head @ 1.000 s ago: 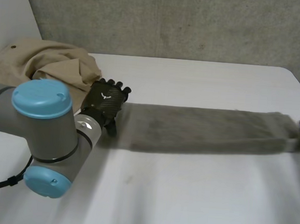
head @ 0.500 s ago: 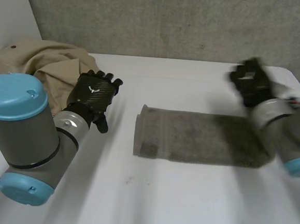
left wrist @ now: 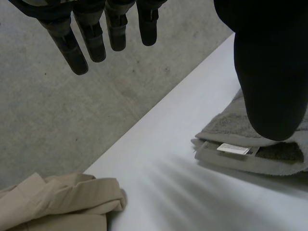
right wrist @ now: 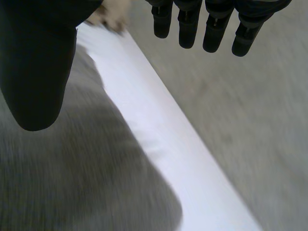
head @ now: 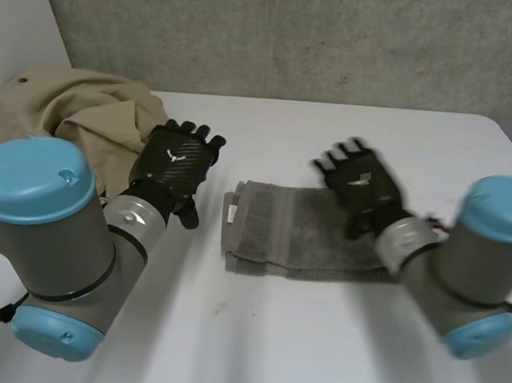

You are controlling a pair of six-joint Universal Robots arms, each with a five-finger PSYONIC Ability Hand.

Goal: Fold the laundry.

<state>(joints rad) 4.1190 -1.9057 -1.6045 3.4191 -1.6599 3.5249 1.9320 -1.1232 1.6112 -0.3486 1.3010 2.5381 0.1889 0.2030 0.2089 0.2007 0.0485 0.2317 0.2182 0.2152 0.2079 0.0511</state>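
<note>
- Head view: beige cloth (head: 94, 112) heaped at the white table's (head: 297, 346) far-left corner.
- Left hand (head: 177, 163) beside it, fingers straight, empty.
- Grey towel (head: 274, 237), doubled over, lies mid-table.
- Right hand (head: 363, 184) over the towel's right part, fingers spread, empty.

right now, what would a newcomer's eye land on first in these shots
A grey towel, folded into a short band, lies mid-table, with the right hand open over its right part. The left hand is open too, just off the towel's end that bears a white tag. A crumpled beige cloth is heaped at the table's far left corner.
</note>
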